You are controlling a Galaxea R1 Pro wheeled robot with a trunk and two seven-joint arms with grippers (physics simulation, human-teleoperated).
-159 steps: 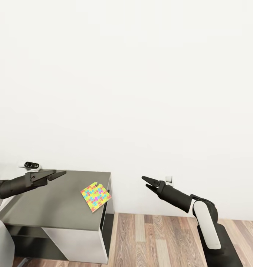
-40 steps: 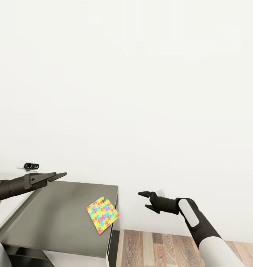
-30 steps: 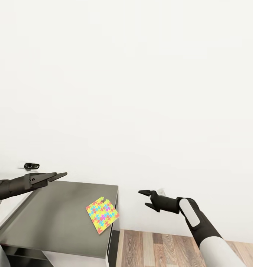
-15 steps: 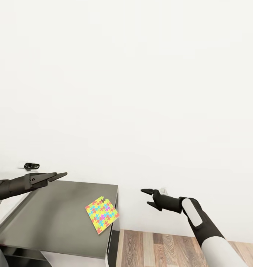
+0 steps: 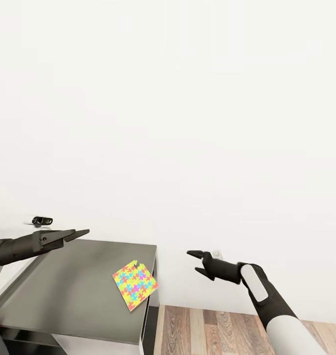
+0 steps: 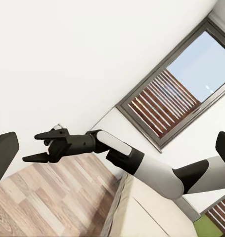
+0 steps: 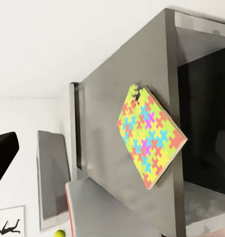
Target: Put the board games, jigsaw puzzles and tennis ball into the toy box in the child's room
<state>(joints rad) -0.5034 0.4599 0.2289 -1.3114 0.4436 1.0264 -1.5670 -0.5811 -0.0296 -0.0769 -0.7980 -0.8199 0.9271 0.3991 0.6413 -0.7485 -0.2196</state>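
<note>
Dark-grey table (image 5: pixel 64 296) holds a jigsaw puzzle (image 5: pixel 134 284) overhanging its edge; both hands released.

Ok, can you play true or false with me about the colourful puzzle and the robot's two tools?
1. The jigsaw puzzle lies on the dark-grey table. True.
2. The puzzle sits in the middle of the table. False: it lies at the edge, one corner poking over.
3. The right tool holds the puzzle. False: it is open and empty, off to the side above the wooden floor.
4. The left tool touches the puzzle. False: it hovers apart from it.
5. The wall is white. True.
</note>
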